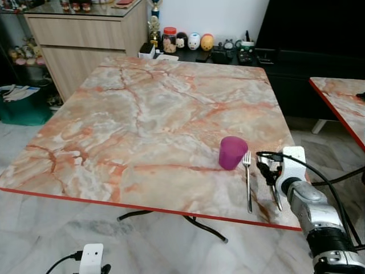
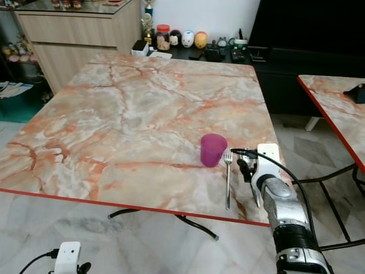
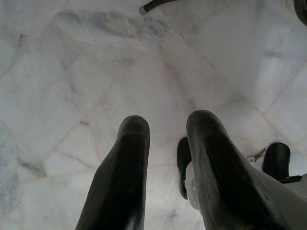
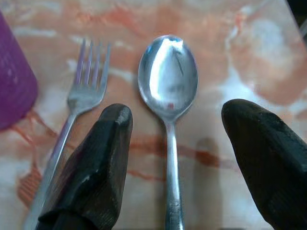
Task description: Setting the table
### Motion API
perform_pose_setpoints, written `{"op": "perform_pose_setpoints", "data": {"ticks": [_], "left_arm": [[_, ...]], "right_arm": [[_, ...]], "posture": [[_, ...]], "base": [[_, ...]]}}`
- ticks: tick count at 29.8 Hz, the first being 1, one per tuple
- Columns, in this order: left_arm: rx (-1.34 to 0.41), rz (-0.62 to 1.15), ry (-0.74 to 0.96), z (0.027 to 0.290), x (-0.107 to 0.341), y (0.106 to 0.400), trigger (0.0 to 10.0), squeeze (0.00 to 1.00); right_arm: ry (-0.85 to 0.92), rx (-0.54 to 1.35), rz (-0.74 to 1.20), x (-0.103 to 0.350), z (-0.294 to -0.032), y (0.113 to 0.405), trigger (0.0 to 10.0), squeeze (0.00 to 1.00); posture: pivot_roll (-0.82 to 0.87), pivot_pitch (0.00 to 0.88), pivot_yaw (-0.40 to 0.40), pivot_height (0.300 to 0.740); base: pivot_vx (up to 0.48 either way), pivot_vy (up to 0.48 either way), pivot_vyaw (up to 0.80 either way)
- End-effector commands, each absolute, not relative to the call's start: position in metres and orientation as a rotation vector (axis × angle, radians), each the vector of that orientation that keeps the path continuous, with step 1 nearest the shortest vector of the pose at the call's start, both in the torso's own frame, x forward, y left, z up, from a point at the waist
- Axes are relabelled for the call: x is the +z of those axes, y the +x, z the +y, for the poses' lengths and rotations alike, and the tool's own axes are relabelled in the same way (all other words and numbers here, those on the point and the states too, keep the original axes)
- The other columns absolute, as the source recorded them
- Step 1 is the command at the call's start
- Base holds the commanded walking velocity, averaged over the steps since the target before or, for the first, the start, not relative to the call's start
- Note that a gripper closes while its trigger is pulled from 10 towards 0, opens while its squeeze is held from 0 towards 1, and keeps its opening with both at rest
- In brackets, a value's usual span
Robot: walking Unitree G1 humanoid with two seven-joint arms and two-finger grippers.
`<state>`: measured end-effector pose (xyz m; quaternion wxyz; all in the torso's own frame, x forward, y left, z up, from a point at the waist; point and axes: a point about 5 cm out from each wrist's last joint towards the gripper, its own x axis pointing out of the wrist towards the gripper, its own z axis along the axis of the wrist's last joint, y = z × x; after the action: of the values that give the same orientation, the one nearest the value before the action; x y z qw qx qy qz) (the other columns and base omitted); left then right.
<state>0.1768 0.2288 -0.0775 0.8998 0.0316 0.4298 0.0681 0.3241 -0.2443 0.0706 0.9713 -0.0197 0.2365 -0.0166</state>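
Marble-patterned table [image 1: 142,114] carries a purple cup [image 1: 232,152], fork [image 1: 248,182] and spoon [image 4: 169,96] near its right edge. My right gripper [image 4: 177,158] straddles the spoon handle, fingers spread and empty; I'd lift straight up to avoid nudging it. Left gripper [image 3: 168,163] hangs open over the floor.

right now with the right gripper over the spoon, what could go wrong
The right gripper is open astride the spoon, and one finger sits close to the fork, so pulling away carelessly could drag either out of line. The purple cup stands just beside the fork's tines and might get bumped. The cutlery also lies near the table's red edge and could slide off.
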Motion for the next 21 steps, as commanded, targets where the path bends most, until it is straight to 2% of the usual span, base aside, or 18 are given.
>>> {"op": "perform_pose_setpoints", "data": {"ticks": [1,2,4,6,21], "left_arm": [[0.133,0.915,0.078,0.227,-0.080,0.172,10.0,0.00],[0.135,0.923,0.078,0.228,-0.081,0.170,10.0,0.00],[0.163,1.008,0.078,0.239,-0.089,0.148,10.0,0.00],[0.170,1.024,0.079,0.242,-0.090,0.143,10.0,0.00],[0.190,1.056,0.082,0.252,-0.090,0.134,10.0,0.00]], "right_arm": [[-0.039,-0.028,0.472,0.073,-0.243,0.329,10.0,0.00],[-0.038,-0.029,0.472,0.073,-0.243,0.329,10.0,0.00],[-0.037,-0.029,0.473,0.073,-0.243,0.329,10.0,0.00],[-0.036,-0.029,0.474,0.072,-0.243,0.330,10.0,0.00],[-0.018,-0.036,0.490,0.062,-0.241,0.327,10.0,0.00]], "posture": [[0.08,0.000,-0.037,0.715],[0.08,0.000,-0.037,0.715],[0.08,0.000,-0.038,0.715],[0.08,0.000,-0.038,0.715],[0.09,0.000,-0.037,0.715]], "base": [[0.000,0.000,0.00],[0.000,0.000,0.00],[0.000,0.000,0.00],[0.000,0.000,0.00],[0.000,0.000,0.00]]}}
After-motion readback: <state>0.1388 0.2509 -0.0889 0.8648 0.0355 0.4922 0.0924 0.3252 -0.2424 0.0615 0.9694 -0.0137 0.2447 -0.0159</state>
